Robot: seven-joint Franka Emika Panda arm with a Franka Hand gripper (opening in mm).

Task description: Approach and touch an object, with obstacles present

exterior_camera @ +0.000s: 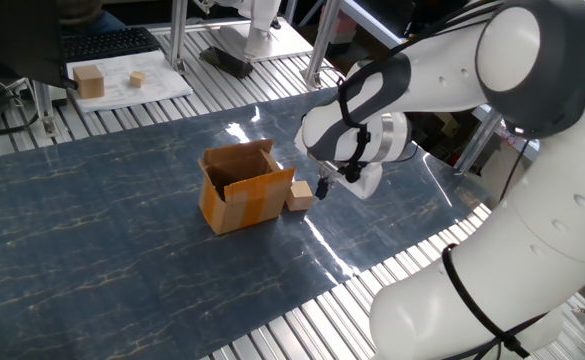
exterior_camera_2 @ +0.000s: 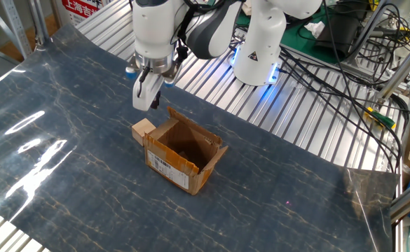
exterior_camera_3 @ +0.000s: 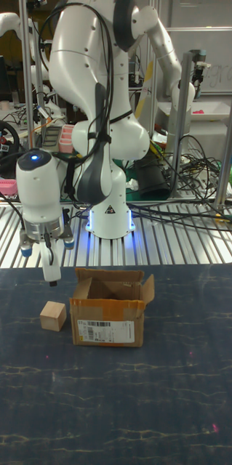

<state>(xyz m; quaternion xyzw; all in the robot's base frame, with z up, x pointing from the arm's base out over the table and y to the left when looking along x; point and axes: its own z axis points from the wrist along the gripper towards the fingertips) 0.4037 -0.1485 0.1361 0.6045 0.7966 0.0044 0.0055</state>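
1. Where the tall fixed view starts at its left, the tool point(exterior_camera_3: 51, 275) hangs from the white arm point(exterior_camera_3: 94, 87), pointing down over the dark blue marbled desk point(exterior_camera_3: 166, 392), with its fingers pressed together and nothing between them.
2. Just below the tool and slightly in front of it sits the small tan wooden cube point(exterior_camera_3: 53, 316); the fingertips are near the cube but clear of it.
3. Next to the right, just beside the cube, stands the orange-brown cardboard box point(exterior_camera_3: 108, 314), top flaps upright and a white label on its front face.
4. From the other fixed view, the tool point(exterior_camera_2: 143, 104) is above the cube point(exterior_camera_2: 143, 129), which sits at the box's point(exterior_camera_2: 183, 155) far left corner.
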